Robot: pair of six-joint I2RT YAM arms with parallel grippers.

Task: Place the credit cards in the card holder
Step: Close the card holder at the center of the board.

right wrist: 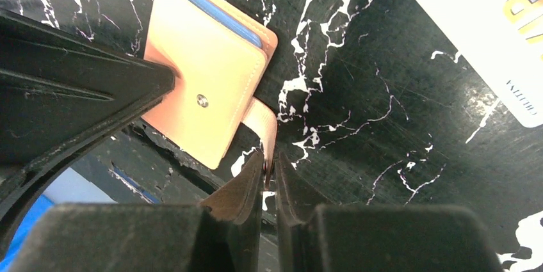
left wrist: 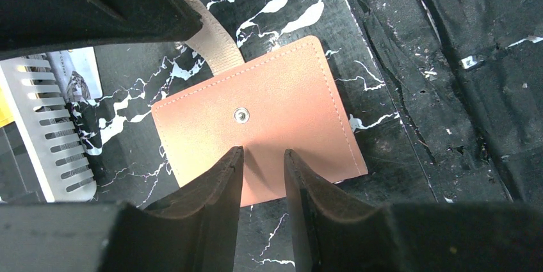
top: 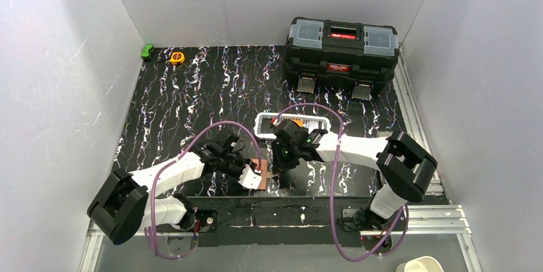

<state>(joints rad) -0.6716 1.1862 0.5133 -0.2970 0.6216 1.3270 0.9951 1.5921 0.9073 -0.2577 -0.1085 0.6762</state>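
From the overhead camera I see the card holder [top: 259, 175] lying closed on the black marbled table [top: 192, 93], low in the centre of the frame between my two claws. The left gripper [left wrist: 262, 157] hangs over the holder's lower edge. Its fingers are a narrow gap apart, with the snap stud [left wrist: 241, 115] just above them. I cannot tell whether the tips touch the leather. The right gripper [right wrist: 269, 169] is pressed together on the snap tab [right wrist: 264, 128], at the bottom centre of its view. The edge of a blue card [right wrist: 211, 6] shows inside the holder, and a pale card [right wrist: 474, 35] lies at the upper right.
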